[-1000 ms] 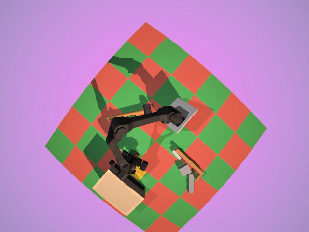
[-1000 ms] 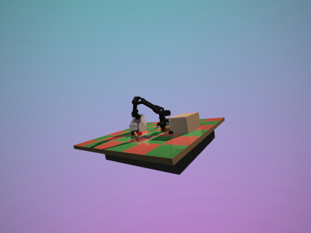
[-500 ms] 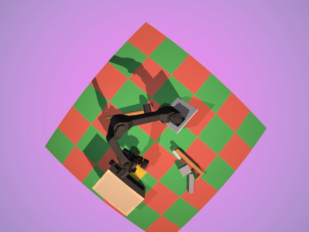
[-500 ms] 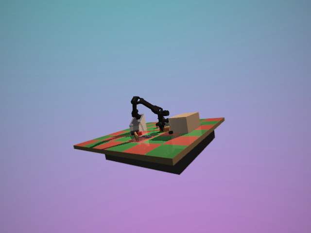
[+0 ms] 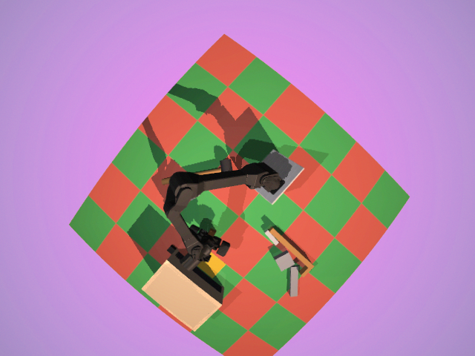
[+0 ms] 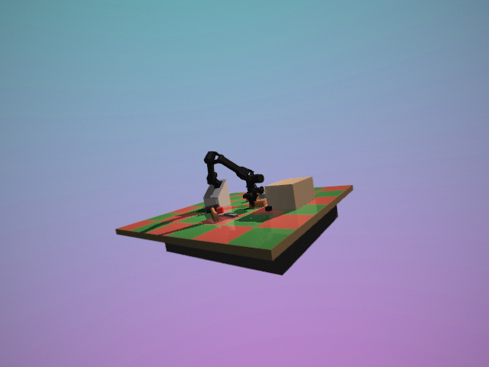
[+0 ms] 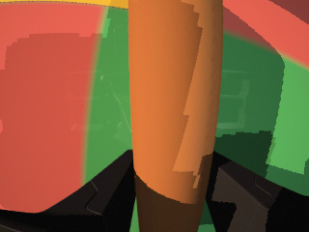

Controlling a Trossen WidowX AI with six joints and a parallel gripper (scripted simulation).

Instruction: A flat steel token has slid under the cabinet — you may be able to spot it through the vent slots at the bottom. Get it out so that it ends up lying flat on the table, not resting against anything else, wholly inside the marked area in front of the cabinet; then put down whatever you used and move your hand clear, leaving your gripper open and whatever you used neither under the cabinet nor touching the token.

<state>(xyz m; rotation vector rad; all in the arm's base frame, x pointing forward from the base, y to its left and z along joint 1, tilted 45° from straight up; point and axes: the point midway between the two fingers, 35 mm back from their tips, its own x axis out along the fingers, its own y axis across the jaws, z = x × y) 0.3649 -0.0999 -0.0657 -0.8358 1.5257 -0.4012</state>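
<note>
Red-and-green checks spread below, and your gripper point(image 5: 211, 242) point(image 6: 250, 200) point(image 7: 168, 158) clamps an orange rod point(image 7: 171, 97) near the cabinet point(image 5: 182, 295) point(image 6: 289, 194).

We see a square tabletop with a red and green checkerboard surface point(image 5: 329, 199) point(image 6: 252, 237) and a brown edge. On it stands a beige box-shaped cabinet point(image 5: 182, 295) point(image 6: 280, 197), near one edge. We find a flat yellow patch point(image 5: 215, 265) point(image 7: 63, 3) directly in front of the cabinet, partly hidden from above. A grey block with a sloping top point(image 5: 289, 168) point(image 6: 224, 195) stands well apart from the cabinet. From above, we see a long orange bar point(image 5: 291, 249) on the checks; near it are a small whitish block point(image 5: 271, 237), a squarish grey block point(image 5: 284, 261) and a narrow grey block point(image 5: 293, 281).
</note>
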